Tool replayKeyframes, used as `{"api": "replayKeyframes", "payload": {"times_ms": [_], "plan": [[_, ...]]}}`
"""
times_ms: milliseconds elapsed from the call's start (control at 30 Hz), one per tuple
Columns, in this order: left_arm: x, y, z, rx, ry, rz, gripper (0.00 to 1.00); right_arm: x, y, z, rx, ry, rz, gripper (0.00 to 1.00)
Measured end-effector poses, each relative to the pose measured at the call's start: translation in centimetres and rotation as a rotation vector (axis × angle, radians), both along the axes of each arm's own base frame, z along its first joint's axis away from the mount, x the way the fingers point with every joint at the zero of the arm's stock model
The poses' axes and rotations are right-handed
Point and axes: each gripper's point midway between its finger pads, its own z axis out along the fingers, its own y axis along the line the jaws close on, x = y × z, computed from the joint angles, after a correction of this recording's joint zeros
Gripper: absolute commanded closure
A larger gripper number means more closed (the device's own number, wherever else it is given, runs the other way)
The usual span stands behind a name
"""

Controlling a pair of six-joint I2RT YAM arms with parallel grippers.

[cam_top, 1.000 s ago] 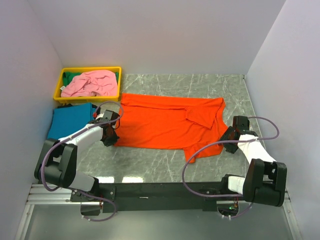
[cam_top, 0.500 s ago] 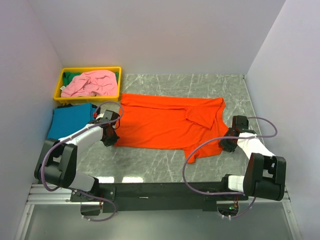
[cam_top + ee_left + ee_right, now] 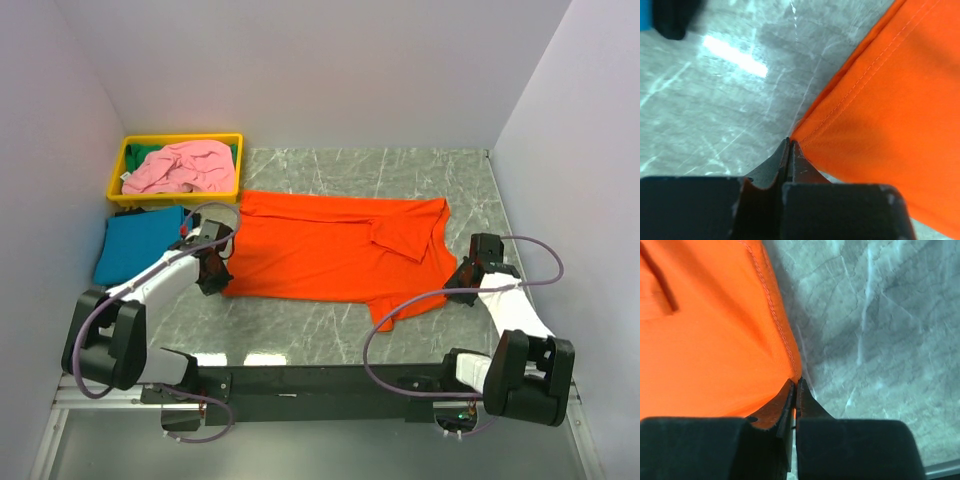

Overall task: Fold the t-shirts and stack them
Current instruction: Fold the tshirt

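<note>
While the orange t-shirt (image 3: 330, 250) is lying partly folded on the tabletop (image 3: 300, 325), I am continuing its fold; the left tool (image 3: 789, 145) is pinching its near-left corner, jaws fully together; the right tool (image 3: 795, 386) is clamping the right-hand hem likewise; next, I judge, both need lifting evenly and carrying across without dragging; the teal t-shirt (image 3: 140, 245) and pink t-shirt (image 3: 185, 165) are waiting at left.
</note>
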Motion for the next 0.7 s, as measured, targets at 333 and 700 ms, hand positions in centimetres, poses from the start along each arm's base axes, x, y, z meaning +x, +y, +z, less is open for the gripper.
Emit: {"api": "replayKeyframes", "payload": {"times_ms": [333,700], "plan": [[2.9,0.1,3.6,0.002,-0.052,-0.017,0.99,0.7,0.6,0.9,0.042,0.009,0.015,1.0],[8.5,-0.1,3.8,0.017,-0.033,-0.028,0.99,4.9,0.2,2.2,0.07,0.008,0.026,1.0]]}}
